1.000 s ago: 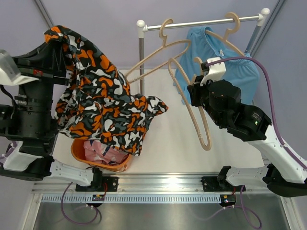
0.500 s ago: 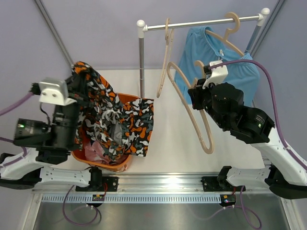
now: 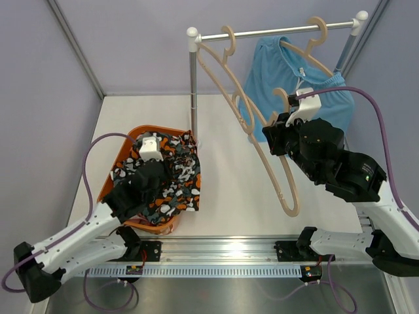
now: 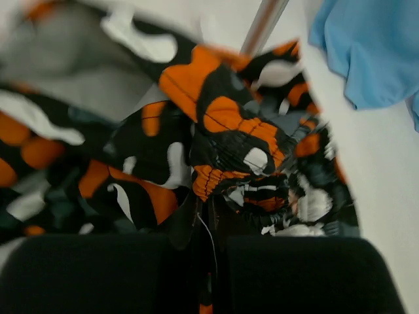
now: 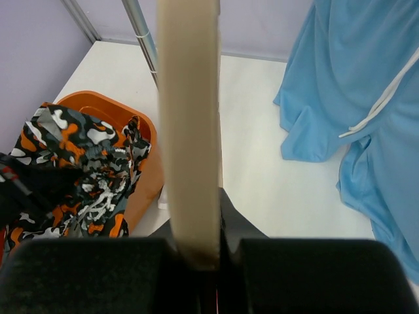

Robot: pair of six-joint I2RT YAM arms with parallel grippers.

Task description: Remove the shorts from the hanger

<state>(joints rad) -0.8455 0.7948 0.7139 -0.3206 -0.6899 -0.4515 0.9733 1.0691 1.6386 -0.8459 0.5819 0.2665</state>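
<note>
The black shorts with orange and white blotches (image 3: 173, 180) hang from my left gripper over the orange basket (image 3: 134, 134). My left gripper (image 3: 167, 167) is just above the basket, shut on a fold of them (image 4: 226, 163). My right gripper (image 3: 267, 134) is shut on a bare beige hanger (image 3: 278, 173), whose hook is off the rail; the hanger fills the right wrist view (image 5: 188, 98). The light blue shorts (image 3: 288, 72) hang on a second hanger at the rail's right end and also show in the right wrist view (image 5: 366, 98). The pink shorts are hidden.
The metal rack has a top rail (image 3: 275, 31) and a left pole (image 3: 193, 85) standing just behind the basket. Purple walls close in the left, back and right. White tabletop lies between the basket and my right arm.
My left arm came down from high on the left to just above the basket, bringing the black shorts with it. Another bare hanger swung on the rail while my right gripper kept hold of its own.
</note>
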